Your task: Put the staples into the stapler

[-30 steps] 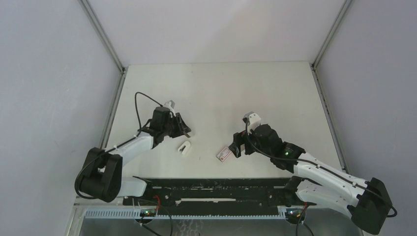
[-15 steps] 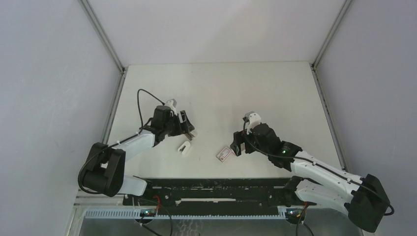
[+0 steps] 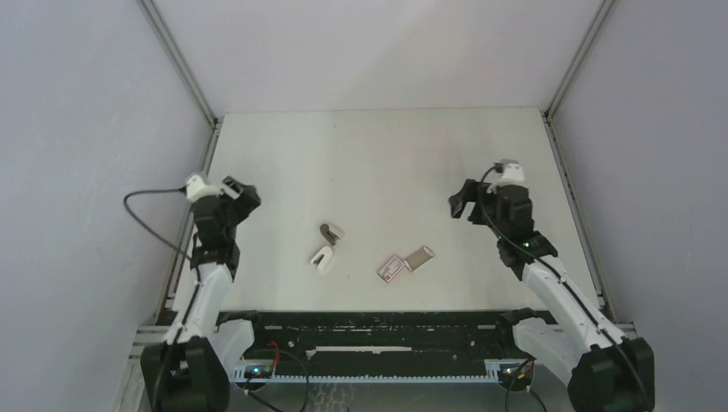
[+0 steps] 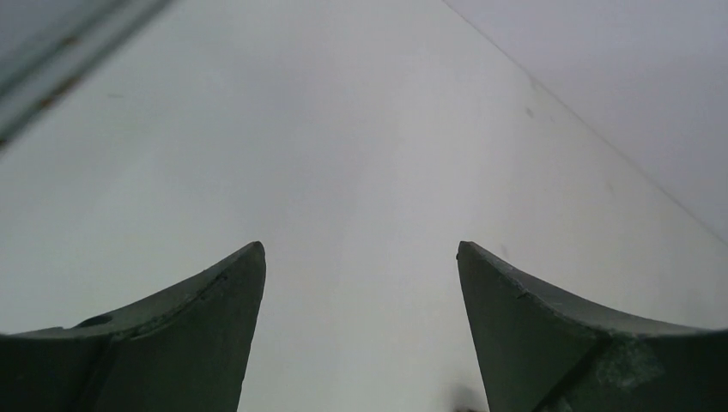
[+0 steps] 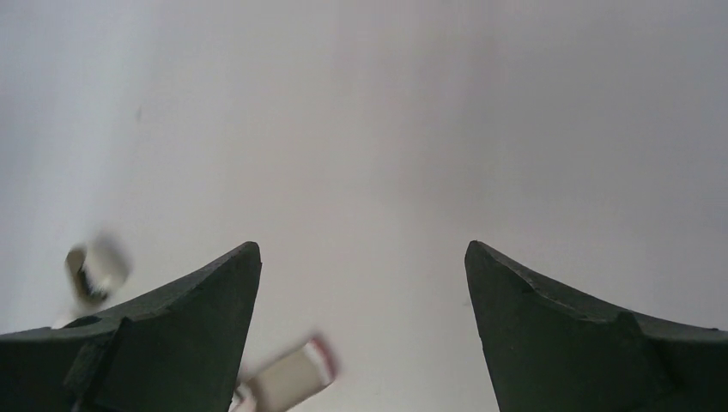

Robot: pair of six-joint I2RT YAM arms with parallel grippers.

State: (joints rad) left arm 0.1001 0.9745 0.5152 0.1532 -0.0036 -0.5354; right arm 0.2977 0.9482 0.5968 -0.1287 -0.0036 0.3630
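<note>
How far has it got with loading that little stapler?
Done: the staple box has its tan tray slid out. In hand: nothing; the left fingers and right fingers stand open, empty. To do: the white stapler and a dark-and-white piece lie close together; no staple strip shows, so loading looks undone.

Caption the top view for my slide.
Left claw and right claw open at the sides; stapler, box and tray lie between them.
</note>
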